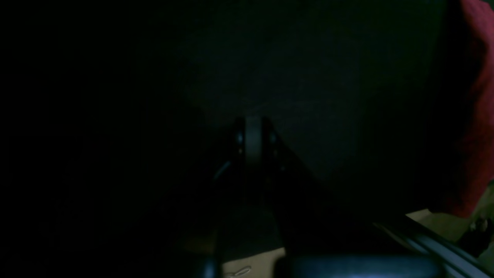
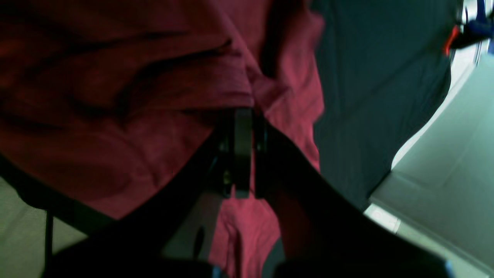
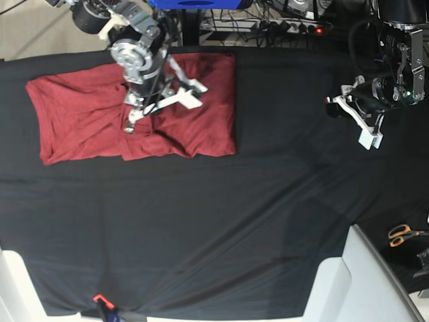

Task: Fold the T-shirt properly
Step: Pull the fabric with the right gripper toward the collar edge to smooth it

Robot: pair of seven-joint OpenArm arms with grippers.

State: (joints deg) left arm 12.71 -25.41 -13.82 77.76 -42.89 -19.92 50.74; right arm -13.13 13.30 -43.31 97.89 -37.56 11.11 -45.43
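The T-shirt (image 3: 80, 114) is a brick-red cloth lying partly folded and wrinkled at the far left of the black-covered table (image 3: 221, 221). My right gripper (image 3: 129, 126) is down on its middle. In the right wrist view the fingers (image 2: 243, 127) are shut together, with a bunched ridge of the T-shirt (image 2: 115, 127) pinched at their tips. My left gripper (image 3: 370, 141) hovers over bare black cloth at the far right, well away from the shirt. The left wrist view is very dark: its fingers (image 1: 252, 131) stand shut and empty, and a strip of the T-shirt (image 1: 478, 116) shows at the right edge.
Orange-handled scissors (image 3: 402, 233) lie at the right edge. A white surface (image 3: 365, 285) cuts into the front right corner. An orange clip (image 3: 100, 299) holds the cloth at the front edge. Cables and a power strip (image 3: 295, 27) run along the back.
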